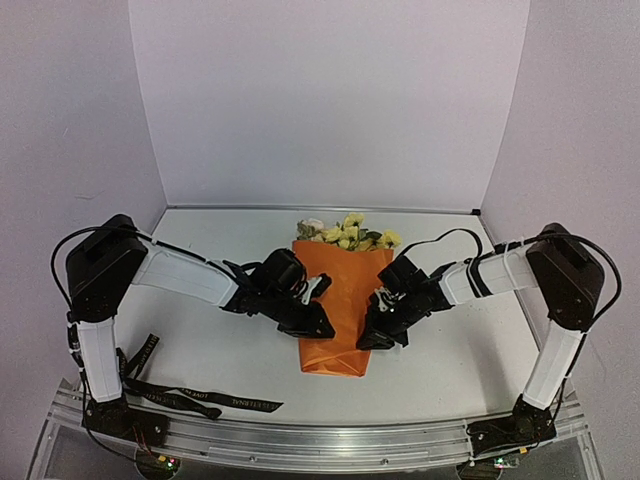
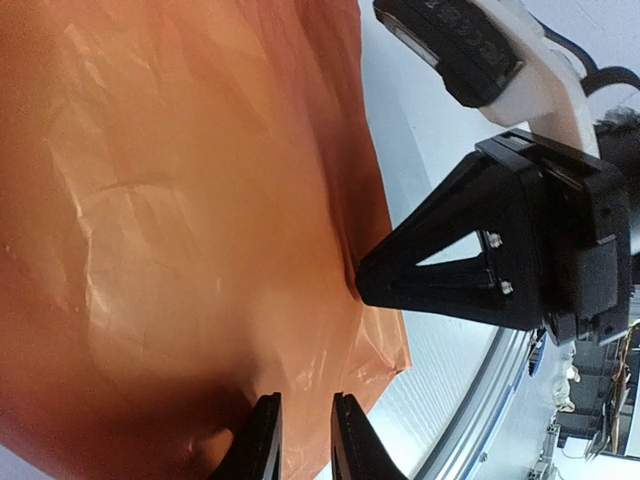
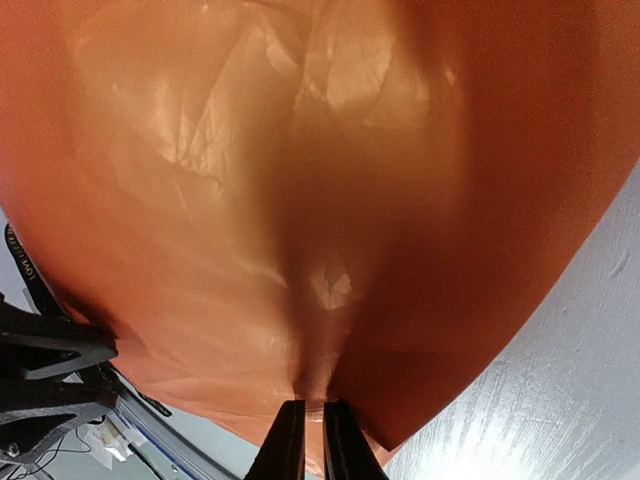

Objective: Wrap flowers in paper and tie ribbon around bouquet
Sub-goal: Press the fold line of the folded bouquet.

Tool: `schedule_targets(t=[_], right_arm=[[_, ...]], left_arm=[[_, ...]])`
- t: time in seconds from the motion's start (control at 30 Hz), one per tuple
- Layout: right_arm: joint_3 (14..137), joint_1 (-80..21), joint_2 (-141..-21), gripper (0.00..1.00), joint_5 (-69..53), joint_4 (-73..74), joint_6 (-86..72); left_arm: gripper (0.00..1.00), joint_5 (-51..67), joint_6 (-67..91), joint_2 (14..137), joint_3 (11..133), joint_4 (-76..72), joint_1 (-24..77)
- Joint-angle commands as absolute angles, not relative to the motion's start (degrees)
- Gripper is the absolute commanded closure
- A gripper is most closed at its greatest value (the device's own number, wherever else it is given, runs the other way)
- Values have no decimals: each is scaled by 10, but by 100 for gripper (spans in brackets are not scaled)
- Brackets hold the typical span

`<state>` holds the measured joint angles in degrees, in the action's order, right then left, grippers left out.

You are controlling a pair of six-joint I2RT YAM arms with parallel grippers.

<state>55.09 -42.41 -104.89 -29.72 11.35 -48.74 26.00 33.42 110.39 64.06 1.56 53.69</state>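
Left gripper (image 2: 305, 442): fingers nearly together, closing over the middle of the orange paper (image 1: 340, 300).
Right gripper (image 3: 312, 432): closing on a fold at the paper's right side.
Flowers (image 1: 350, 235): poking out of the paper's top, toward the table's (image 1: 450, 350) far edge.
Ribbon (image 1: 200, 398): lying loose at the near-left corner.

We see the paper (image 1: 335, 305) as bright, slightly glossy orange, with paler sheen along its creases in the wrist views. The flowers (image 1: 350, 234) are pale yellow and cream, with touches of green leaf. The ribbon (image 1: 205, 398) is black with small light lettering, perhaps white; we cannot read it from above. The left gripper (image 2: 303, 437) and right gripper (image 3: 312, 437) are black, and the arm covers (image 1: 185, 275) are white. The table (image 1: 450, 358) is whitish grey, the walls (image 1: 330, 100) pale lilac, and the front rail (image 1: 300, 440) silver.
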Motion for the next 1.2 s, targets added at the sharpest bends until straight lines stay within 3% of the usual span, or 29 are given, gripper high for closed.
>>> schedule_targets(t=[0.0, 0.47, 0.8, 1.17], right_arm=[[548, -423, -1062, 91, -268, 104, -503], [551, -423, -1078, 93, -255, 107, -521], [552, -423, -1080, 94, -254, 110, -518], [559, -423, -1077, 94, -253, 122, -509]], left_arm=[[82, 267, 318, 1030, 595, 47, 538], [91, 283, 341, 1031, 525, 27, 545], [92, 276, 362, 1044, 492, 7, 546], [87, 267, 340, 959, 548, 50, 539]])
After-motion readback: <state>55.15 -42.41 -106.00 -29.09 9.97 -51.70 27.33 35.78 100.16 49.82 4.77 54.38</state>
